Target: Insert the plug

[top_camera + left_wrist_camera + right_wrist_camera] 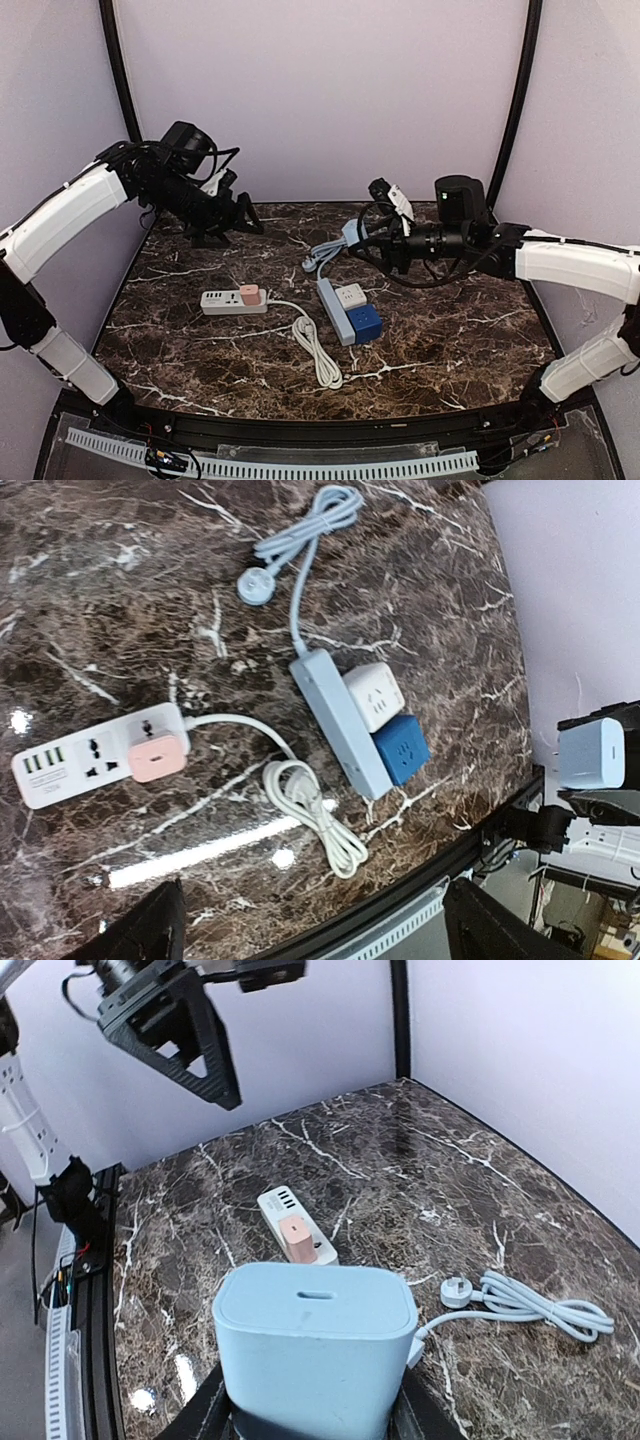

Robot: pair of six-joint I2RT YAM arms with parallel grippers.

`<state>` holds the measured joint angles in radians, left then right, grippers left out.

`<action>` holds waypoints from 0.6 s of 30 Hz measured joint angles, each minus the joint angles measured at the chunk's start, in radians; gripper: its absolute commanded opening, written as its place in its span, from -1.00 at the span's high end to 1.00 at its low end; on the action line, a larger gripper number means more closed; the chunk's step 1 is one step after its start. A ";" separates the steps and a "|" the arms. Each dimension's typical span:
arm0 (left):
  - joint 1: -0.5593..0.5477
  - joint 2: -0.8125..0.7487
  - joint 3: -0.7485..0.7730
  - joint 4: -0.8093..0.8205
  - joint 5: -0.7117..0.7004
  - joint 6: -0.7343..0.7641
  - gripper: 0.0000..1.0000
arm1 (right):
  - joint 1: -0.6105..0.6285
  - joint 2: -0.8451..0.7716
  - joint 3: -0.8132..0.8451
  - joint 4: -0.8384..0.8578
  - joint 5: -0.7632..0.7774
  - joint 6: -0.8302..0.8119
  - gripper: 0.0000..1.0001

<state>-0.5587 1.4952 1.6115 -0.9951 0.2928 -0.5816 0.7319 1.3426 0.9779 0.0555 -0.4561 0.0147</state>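
Logging the pale blue plug (315, 1345) first: riding off the counter (450, 340), being pinched on two sides by the right jaws, which are gripping it firmly. Showing its flat face, with one small slot, to the right wrist camera. Hanging above the far middle of the counter, at the end of the right arm (560, 262) reaching in from the right.

Noting, below and nearer, a blue-grey power strip (333, 310) lying front to back on the counter. Carrying a white adapter (350, 295) and a dark blue adapter (365, 322), touching each other along its right flank. Trailing a pale blue cord (325, 252) from its far end, bundled, with the round cord end (255, 583) resting flat on the marble.

Noting, left of that and apart from it, a white power strip (233, 300) lying crosswise. Holding a pink adapter (249, 294) near its right end. Trailing a white cord (318, 350), coiled toward the front of the counter.

Finding the left jaws spread wide and holding nothing, hanging high over the far-left corner on the left arm (70, 215), well apart from both strips.
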 measured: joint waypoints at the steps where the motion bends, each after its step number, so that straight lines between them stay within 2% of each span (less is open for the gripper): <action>1: -0.024 0.013 0.006 0.013 0.020 -0.003 -0.76 | 0.024 0.000 0.000 -0.003 0.000 -0.020 1.00; 9: -0.154 0.100 0.069 0.086 0.076 -0.031 -0.71 | 0.124 0.002 0.000 -0.012 0.011 -0.130 1.00; 18: -0.208 0.108 0.071 0.145 0.096 -0.079 -0.67 | 0.163 0.007 0.000 -0.060 0.053 -0.159 1.00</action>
<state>-0.7670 1.6028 1.6829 -0.8501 0.3889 -0.6601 0.8944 1.3495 0.9779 -0.0040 -0.4026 -0.1440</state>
